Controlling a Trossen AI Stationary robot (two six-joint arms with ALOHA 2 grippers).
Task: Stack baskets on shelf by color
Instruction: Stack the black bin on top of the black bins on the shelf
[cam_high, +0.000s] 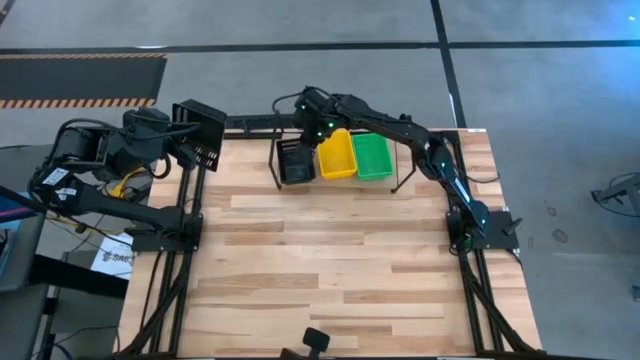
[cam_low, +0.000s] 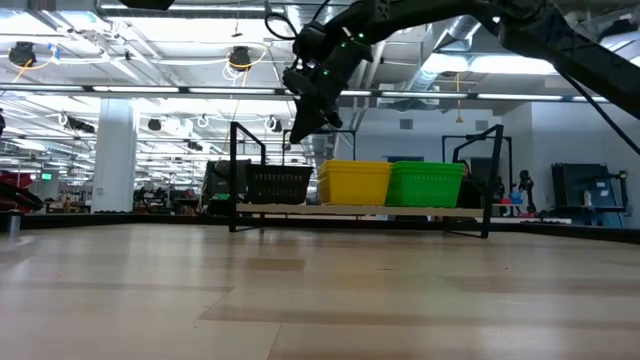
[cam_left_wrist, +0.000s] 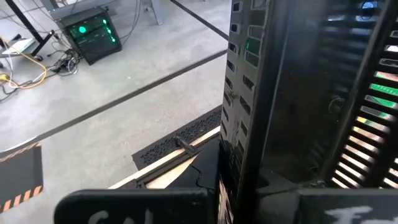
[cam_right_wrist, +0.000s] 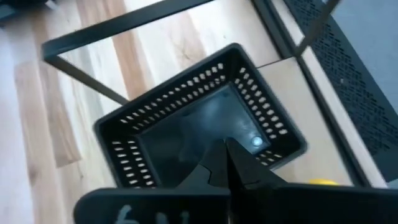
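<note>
A: Start at the near edge of the wooden tabletop (cam_high: 330, 260). What's there?

B: Bare planks, apart from a small dark object (cam_high: 316, 340) at the front edge; I can't tell what it is.

A: And farther back?

B: The light-wood shelf (cam_low: 360, 210) on thin black wire legs stands at the far side of the table. Three basket colours sit on it in a row: a black basket (cam_high: 297, 162) at the left end, a yellow basket (cam_high: 337, 153) in the middle, touching a bright green basket (cam_high: 372, 156) at the right end. Whether any of these are stacks I can't tell.

A: The right gripper?

B: The right gripper (cam_low: 303, 122) hangs in the air above the black basket, not touching it. In the right wrist view its two dark fingers (cam_right_wrist: 233, 163) are pressed together with nothing between them, and the black basket's perforated inside lies straight below.

A: The left one?

B: The left gripper (cam_high: 185, 140) is off past the table's far-left corner, with a black basket (cam_high: 200, 132) tilted on edge at it. In the left wrist view that basket's slotted wall (cam_left_wrist: 249, 93) fills the right half of the frame just ahead of the closed fingers, which are clamped on it.

A: Beyond that?

B: Grey floor with dark lines, and a black box with a green light (cam_left_wrist: 93, 34).
</note>
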